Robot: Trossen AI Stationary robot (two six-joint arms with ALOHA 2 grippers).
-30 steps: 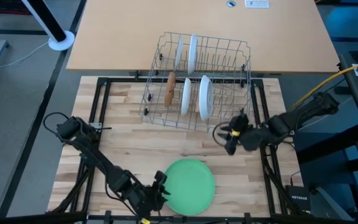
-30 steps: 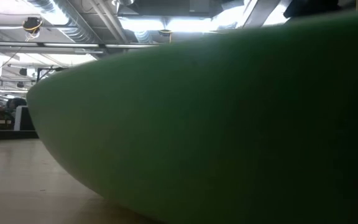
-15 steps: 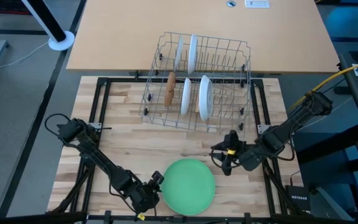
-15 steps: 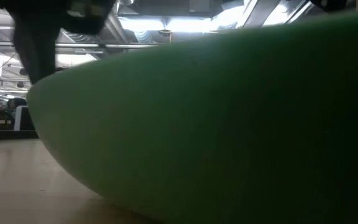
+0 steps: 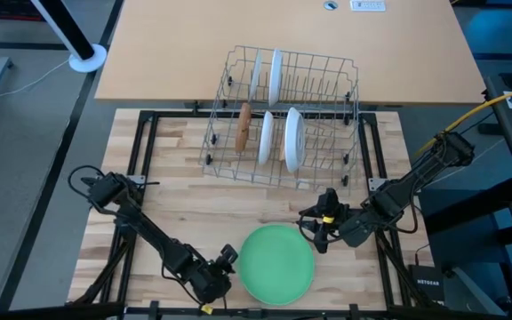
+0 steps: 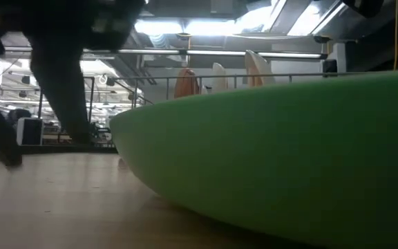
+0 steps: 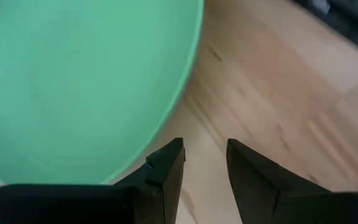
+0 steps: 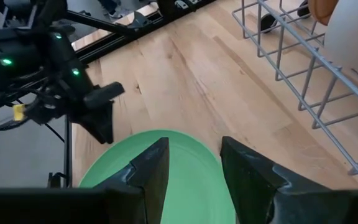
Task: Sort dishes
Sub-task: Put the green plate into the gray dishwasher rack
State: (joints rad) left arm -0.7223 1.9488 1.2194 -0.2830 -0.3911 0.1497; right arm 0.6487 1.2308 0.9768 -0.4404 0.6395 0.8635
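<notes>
- Overhead view: bright, even light, only soft shadows on the wooden surface (image 5: 194, 209).
- Low view: dim and backlit by glaring ceiling strip lights (image 6: 206, 26); the green plate (image 6: 289, 152) looms dark and soft.
- Left wrist view: plate (image 7: 73, 81) blurred, out of focus.

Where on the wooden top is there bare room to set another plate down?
Bare wood lies between the wire rack and the green plate, toward the left arm's side. Crowded: around the plate, flanked by left gripper and right gripper.
</notes>
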